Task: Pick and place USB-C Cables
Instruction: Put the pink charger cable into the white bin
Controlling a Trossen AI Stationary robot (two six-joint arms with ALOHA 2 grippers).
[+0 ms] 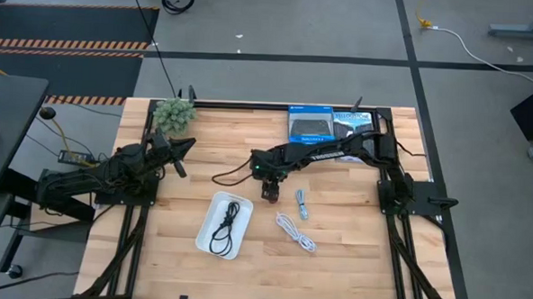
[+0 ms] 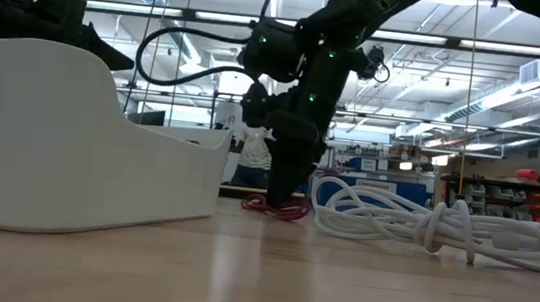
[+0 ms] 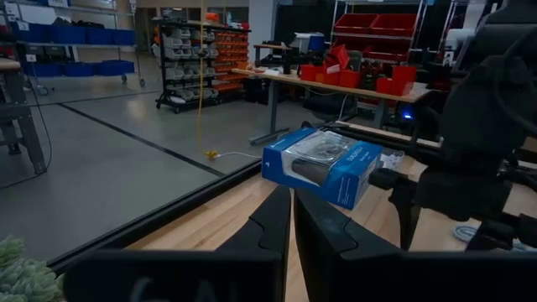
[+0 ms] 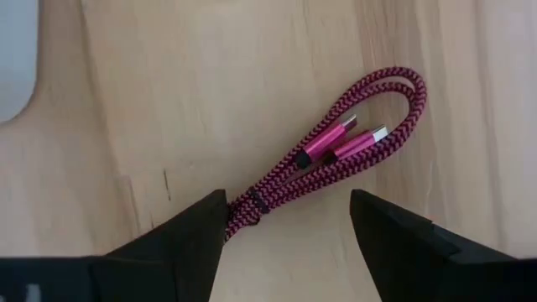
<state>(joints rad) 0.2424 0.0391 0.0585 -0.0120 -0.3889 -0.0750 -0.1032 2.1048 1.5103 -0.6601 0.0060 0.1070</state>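
The dark red braided cable (image 4: 336,155) lies folded on the wood, also visible in the low view (image 2: 279,208). My right gripper (image 4: 289,201) is open and stands low over it near the table's middle (image 1: 269,193), one finger on each side of the cable's bound end. A black cable (image 1: 224,227) lies in the white tray (image 1: 207,234). A white cable (image 1: 296,232) and a small light-blue cable (image 1: 301,203) lie on the table to the right of the tray. My left gripper (image 3: 291,222) is shut and waits at the left (image 1: 181,160). My right gripper comes from above, pointing down. The cable's bound end (image 4: 245,210) reaches the tip of one finger (image 4: 197,231); I cannot tell whether they touch. The cable lies flat on the table.
Two boxed products (image 1: 326,123) sit at the far edge behind the right arm. A small green plant (image 1: 174,114) stands at the far left corner. Bare wood lies along the near edge, past the tray.
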